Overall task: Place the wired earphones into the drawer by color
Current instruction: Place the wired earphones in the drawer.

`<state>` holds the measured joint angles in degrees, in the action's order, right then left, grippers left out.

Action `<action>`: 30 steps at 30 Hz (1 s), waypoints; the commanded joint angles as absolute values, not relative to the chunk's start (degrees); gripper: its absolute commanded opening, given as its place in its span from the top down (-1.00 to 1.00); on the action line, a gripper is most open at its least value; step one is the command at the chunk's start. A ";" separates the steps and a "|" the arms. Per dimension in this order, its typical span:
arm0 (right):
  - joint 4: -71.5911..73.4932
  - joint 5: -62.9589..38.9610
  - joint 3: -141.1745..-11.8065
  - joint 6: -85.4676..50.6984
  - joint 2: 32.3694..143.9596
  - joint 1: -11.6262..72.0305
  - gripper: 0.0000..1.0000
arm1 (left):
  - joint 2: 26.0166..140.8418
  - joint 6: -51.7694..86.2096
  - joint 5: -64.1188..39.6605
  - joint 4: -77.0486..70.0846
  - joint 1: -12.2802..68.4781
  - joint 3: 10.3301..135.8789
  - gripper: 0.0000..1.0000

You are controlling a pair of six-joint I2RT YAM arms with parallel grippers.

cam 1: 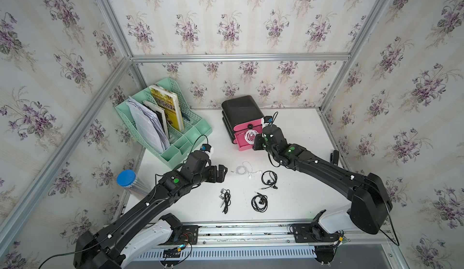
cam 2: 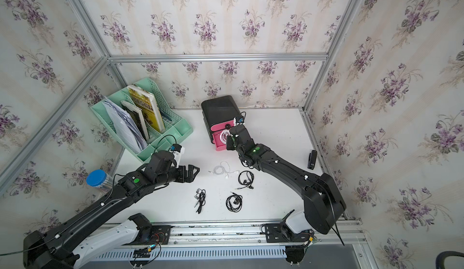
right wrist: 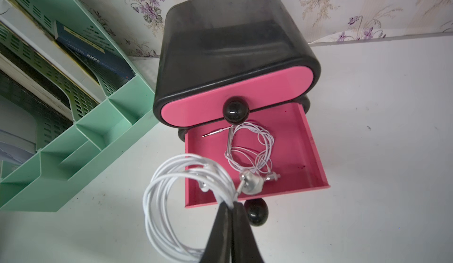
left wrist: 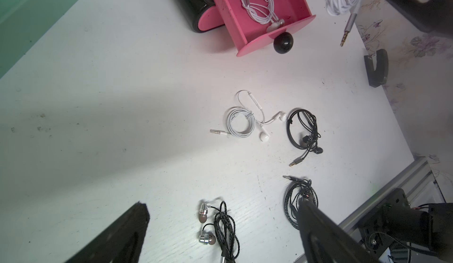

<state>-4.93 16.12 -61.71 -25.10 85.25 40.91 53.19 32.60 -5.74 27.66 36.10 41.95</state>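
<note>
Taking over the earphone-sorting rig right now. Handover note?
Right gripper: shut on a white earphone coil, held at the front of the open lower drawer.
Left gripper: open, empty, above the table.
Done: stored white set lies in the lower drawer. Upper drawer is closed.
Left: release the held coil into the drawer. On the table: loose white set, black set beside it, black set near the rail, black set with silver buds. The black ones probably need the upper drawer opened.
</note>
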 commanded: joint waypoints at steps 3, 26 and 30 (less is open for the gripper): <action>0.74 17.12 -62.99 -30.75 89.76 40.98 1.00 | 52.01 32.57 -4.42 28.88 36.12 41.66 -0.98; 5.26 19.33 -65.92 -39.90 100.00 40.96 1.00 | 48.46 31.94 -2.81 31.07 35.82 40.03 -0.98; 5.75 19.77 -65.83 -40.77 100.94 40.96 1.00 | 48.35 31.91 -2.81 31.20 35.77 39.99 -0.98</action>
<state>4.01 18.61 -65.67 -39.40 100.47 40.88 48.49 32.34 -3.20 30.79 35.86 40.07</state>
